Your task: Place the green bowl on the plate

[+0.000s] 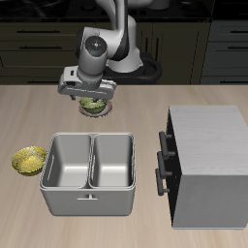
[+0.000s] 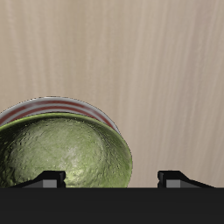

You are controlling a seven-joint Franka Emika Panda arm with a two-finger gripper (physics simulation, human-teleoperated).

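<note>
One green bowl (image 2: 59, 156) matters here, and you can see it right under the claw (image 1: 89, 97), toward the back edge of the worktop (image 1: 29, 116), behind the two-part grey bin (image 1: 89, 170). It looks to sit upright on the plate (image 2: 61, 108), whose striped pinkish rim peeks out behind the bowl's far side in the wrist view. I cannot tell for sure if the bowl rests fully on it.

Your claw looks open. Its two dark fingertips (image 2: 48, 179) stand wide apart, and neither one seems to pinch the bowl's rim.

My guess is the bowl is hard, shiny and a bit slippery, and it could chip if you drop it. It looks light enough. The best place to hold it is the thin green rim, one finger inside and one outside.

Being round, the bowl has no long side, so any spot on the rim works. Its mouth points straight up.

Also on the worktop are a small yellow bowl (image 1: 28, 160) and a grey cabinet (image 1: 205, 165).
</note>
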